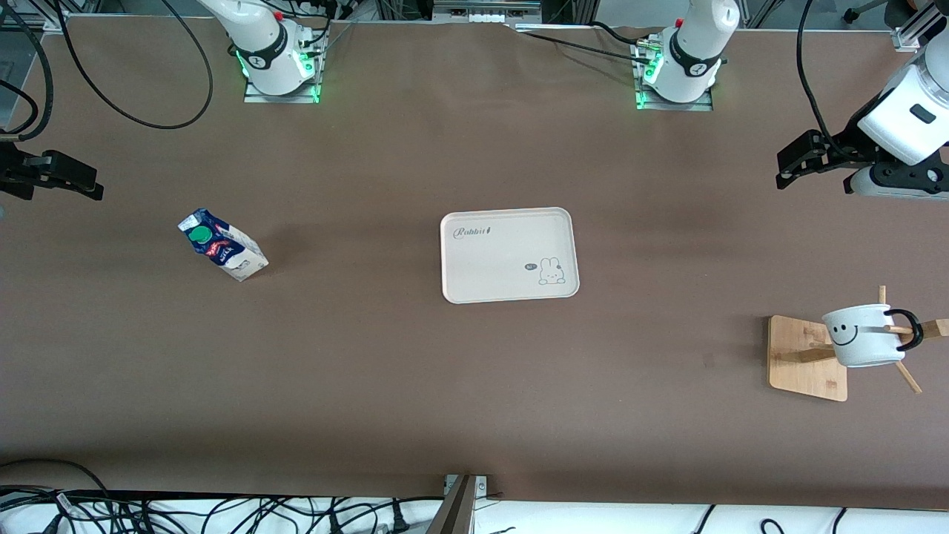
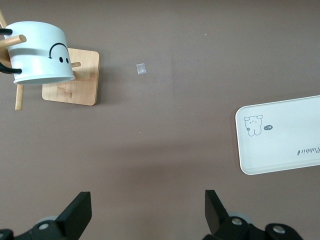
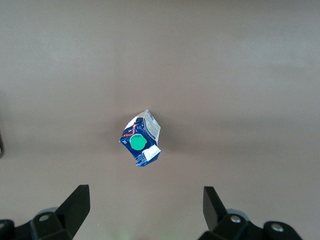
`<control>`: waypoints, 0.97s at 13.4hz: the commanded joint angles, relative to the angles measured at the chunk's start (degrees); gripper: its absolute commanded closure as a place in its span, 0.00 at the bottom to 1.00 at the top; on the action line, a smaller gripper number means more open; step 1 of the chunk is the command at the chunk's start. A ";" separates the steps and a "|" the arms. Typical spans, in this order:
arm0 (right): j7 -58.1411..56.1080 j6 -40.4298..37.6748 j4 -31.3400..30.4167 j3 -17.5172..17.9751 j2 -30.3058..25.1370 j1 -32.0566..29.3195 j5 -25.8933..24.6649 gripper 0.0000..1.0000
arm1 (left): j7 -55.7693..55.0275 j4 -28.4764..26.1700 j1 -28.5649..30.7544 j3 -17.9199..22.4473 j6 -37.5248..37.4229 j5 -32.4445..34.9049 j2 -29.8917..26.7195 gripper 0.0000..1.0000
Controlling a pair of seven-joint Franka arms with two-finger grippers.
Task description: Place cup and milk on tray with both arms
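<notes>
Front view tells you who gets what, taking the tray (image 1: 508, 255) in the middle of the tabletop (image 1: 474, 386) as the landmark. The milk (image 1: 222, 245) stands toward the right arm's end from the tray, well apart from it, about level with it as seen from the front camera. The cup (image 1: 864, 335) is out toward the left arm's end, a bit nearer the camera than the tray — and it's not on the tabletop at all, it hangs tipped on the pegs of a small wooden rack (image 1: 807, 357), handle hooked over one.

Right hand (image 1: 55, 178) hovers off toward its own end from the milk, fingers spread wide, nothing in them; its wrist view looks straight down on the green cap. Left hand (image 1: 804, 159) hangs farther from the camera than the rack, fingers also apart and empty.

So I'd guess each arm takes its own side — the cup needs lifting off its peg first, which looks like the fiddly bit.
</notes>
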 commanded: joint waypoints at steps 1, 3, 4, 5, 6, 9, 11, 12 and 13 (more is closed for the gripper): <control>-0.46 0.00 0.79 0.17 0.04 -0.15 0.08 0.00 | 0.22 1.86 -0.04 -0.16 -1.52 0.53 0.58 0.00; -0.46 0.00 0.70 0.17 0.04 -0.15 0.17 0.00 | 0.31 1.86 0.05 -0.07 -1.61 0.53 0.58 0.00; -0.46 0.00 0.70 0.17 0.04 -0.15 0.17 0.00 | 0.31 1.86 -0.04 -0.07 -1.52 0.53 0.67 0.00; -0.46 0.00 0.70 0.17 0.04 -0.15 0.17 0.00 | 0.22 1.95 -0.21 -0.16 -1.52 0.62 0.67 0.00; -0.46 0.00 0.79 0.17 0.04 -0.15 0.17 0.00 | 0.22 1.86 -0.39 -0.24 -1.61 0.62 0.58 0.00; -0.46 0.00 0.70 0.17 0.04 -0.06 0.17 0.00 | 0.57 1.86 0.14 -0.07 -1.61 0.53 0.58 0.00; -0.38 0.01 0.70 0.17 0.04 -0.06 0.08 0.00 | 0.66 1.86 -0.04 -0.16 -1.61 0.62 0.58 0.00; -0.38 0.00 0.70 0.17 0.04 -0.06 0.08 0.00 | 0.66 1.95 -0.04 -0.16 -1.61 0.62 0.67 0.00; -0.46 0.00 0.70 0.17 0.04 0.03 0.08 0.00 | 0.83 1.86 0.05 -0.07 -1.61 0.62 0.58 0.00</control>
